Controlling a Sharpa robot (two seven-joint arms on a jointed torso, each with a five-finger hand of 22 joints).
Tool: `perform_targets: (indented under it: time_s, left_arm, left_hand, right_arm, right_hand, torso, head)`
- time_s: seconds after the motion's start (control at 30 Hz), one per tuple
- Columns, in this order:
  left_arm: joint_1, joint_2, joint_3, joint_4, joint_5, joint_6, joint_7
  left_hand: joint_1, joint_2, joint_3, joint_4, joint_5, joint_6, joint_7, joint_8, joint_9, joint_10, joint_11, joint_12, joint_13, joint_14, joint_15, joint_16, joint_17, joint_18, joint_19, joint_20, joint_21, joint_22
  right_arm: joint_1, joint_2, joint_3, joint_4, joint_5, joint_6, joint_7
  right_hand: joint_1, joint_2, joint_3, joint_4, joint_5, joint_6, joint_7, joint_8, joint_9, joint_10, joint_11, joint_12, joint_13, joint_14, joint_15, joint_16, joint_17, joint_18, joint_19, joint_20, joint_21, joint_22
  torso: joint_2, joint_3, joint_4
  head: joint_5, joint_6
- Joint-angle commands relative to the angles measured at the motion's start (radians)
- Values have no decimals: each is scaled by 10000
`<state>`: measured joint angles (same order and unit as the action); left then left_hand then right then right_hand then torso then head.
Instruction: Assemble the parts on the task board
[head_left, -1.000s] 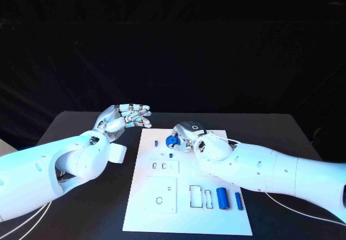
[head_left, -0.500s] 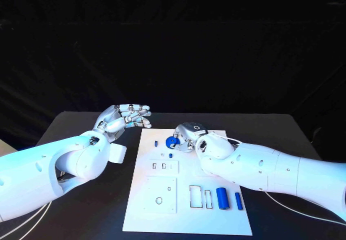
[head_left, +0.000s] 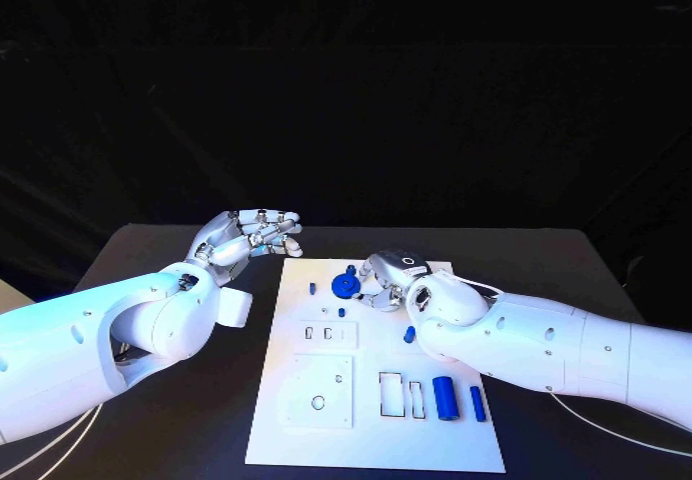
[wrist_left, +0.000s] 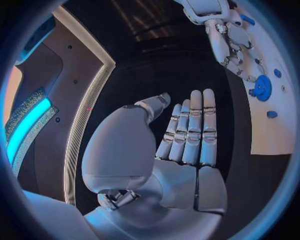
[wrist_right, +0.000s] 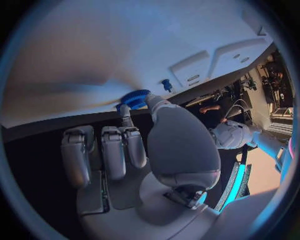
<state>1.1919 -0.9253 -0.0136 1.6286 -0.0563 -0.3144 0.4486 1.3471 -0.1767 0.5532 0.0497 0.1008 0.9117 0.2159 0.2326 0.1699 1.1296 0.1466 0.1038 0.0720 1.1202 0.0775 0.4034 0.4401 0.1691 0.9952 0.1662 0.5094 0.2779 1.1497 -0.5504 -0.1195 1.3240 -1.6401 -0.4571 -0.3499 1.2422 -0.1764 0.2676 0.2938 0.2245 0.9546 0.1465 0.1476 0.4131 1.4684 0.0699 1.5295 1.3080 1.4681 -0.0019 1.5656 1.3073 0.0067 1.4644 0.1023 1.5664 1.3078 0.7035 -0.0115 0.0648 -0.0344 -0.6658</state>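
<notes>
right hand beside blue gear (touching?)

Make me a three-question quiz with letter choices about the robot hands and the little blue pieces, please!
1. Where is the blue gear?
A. far end of the task board
B. off the board, on the black table
C. in the left robot hand

2. What colour is the task board?
A. red
B. white
C. green

3. What is the left robot hand doing?
A. holding a gear
B. pressing the board
C. holding nothing, raised beside the board

Answers:
1 A, the gear sits at the board's far end by the right robot hand.
2 B, the plate is white.
3 C, its fingers are empty.
</notes>
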Motion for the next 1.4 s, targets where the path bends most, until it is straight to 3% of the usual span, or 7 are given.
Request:
perform_targets:
  time_s: [0.03, 0.37, 0.4, 0.57, 0.77, 1.03, 1.4]
  left_arm:
    - [14, -16, 9, 5, -30, 136, 66]
    - [12, -75, 8, -5, -27, 137, 67]
    - [12, -83, 8, -4, -26, 138, 67]
    - [10, -105, 6, 9, -24, 163, 62]
    - [8, -140, 3, 23, -20, 226, 61]
    - [5, -154, 1, 9, -13, 253, 61]
    - [1, -145, -2, -17, -11, 271, 58]
  left_hand:
    - [-60, 58, 68, 0, -38, -10, -20, 62, 12, 63, -22, -52, 14, -73, 10, 41, 9, 68, -62, 8, 40, 9]
    - [-58, 62, 75, -7, -35, -14, -19, 63, 13, 60, -22, -56, 13, -80, 10, 43, 17, 68, -77, 8, 57, 22]
    - [-58, 62, 75, -7, -35, -14, -19, 63, 13, 60, -22, -56, 13, -80, 10, 43, 17, 68, -77, 8, 57, 22]
    - [-58, 62, 79, -13, -35, -15, -20, 64, 14, 60, -22, -58, 13, -84, 11, 44, 23, 69, -87, 8, 70, 30]
    - [-55, 60, 80, -18, -35, -16, -21, 65, 15, 62, -23, -58, 13, -85, 10, 46, 26, 69, -92, 8, 76, 35]
    - [-55, 60, 80, -18, -35, -16, -21, 65, 15, 62, -23, -58, 13, -85, 10, 46, 26, 69, -92, 8, 76, 35]
    - [-55, 60, 80, -18, -35, -16, -21, 65, 15, 62, -23, -58, 13, -85, 10, 46, 26, 69, -92, 8, 76, 35]
  right_arm:
    - [47, -326, 18, 331, 280, -374, 269]
    - [600, -2266, 90, 1704, 2916, -1146, 2209]
    - [677, -2572, 94, 1832, 3376, -1117, 2491]
    - [804, -3441, 81, 2001, 4085, -639, 3216]
    - [774, -4122, 25, 1934, 3849, -147, 3665]
    - [533, -4396, 3, 1504, 3584, 214, 3825]
    - [239, -3885, -1, 756, 3348, 249, 3670]
  right_hand:
    - [-77, -8, -60, -19, 62, 59, 2, 49, -11, 654, -34, -29, 2232, 990, -7, 0, 2459, -67, 1064, 30, 44, 2630]
    - [502, -161, 54, -127, -60, -79, 56, -86, -51, 621, 3, -73, 2203, 983, 11, -11, 2433, -67, 1064, 31, 44, 2630]
    - [814, -196, 171, -221, 68, -52, 58, -92, -51, 647, 1, -44, 2231, 992, 10, 2, 2474, -67, 1064, 29, 44, 2630]
    - [1297, -415, 263, -383, -27, -32, 78, -123, -60, 610, 18, -92, 2194, 1005, 16, 20, 2531, -67, 1064, 35, 44, 2630]
    - [1705, -548, 324, -486, -156, -34, 93, -159, -76, 577, 33, -136, 2161, 1020, 22, 43, 2605, -67, 1064, 41, 44, 2630]
    - [1847, -604, 328, -494, -270, -63, 103, -197, -92, 569, 42, -148, 2154, 1027, 27, 52, 2635, -67, 1064, 45, 44, 2630]
    - [1853, -619, 310, -464, -325, -108, 110, -231, -105, 552, 47, -169, 2137, 1027, 32, 52, 2635, -67, 1064, 48, 44, 2630]
  torso:
    - [-22, 12, -68]
    - [-70, 78, -260]
    - [-80, 87, -295]
    - [-105, 106, -380]
    - [-131, 118, -406]
    - [-150, 131, -428]
    - [-147, 104, -385]
  head:
    - [34, 40]
    - [79, 57]
    - [-27, 105]
    - [-24, 92]
    - [-92, 39]
    - [-107, -10]
    - [-84, -73]
